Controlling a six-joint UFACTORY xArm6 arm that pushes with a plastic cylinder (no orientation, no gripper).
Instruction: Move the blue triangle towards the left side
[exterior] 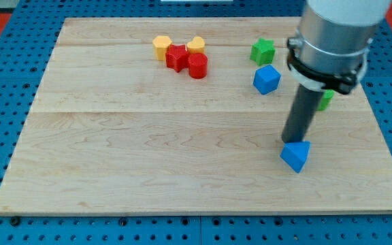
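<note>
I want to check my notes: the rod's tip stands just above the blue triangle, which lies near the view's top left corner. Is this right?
Not quite. My tip does stand just above the blue triangle, but the camera view shows that block near the view's bottom right, not the top left.

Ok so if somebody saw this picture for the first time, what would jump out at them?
First the big grey arm at the view's upper right, its dark rod coming down so that my tip sits right at the top edge of the blue triangle, at the view's lower right of the wooden board. Next, the tight cluster near the view's top centre: a yellow block, a red block, a red cylinder and another yellow block.
</note>
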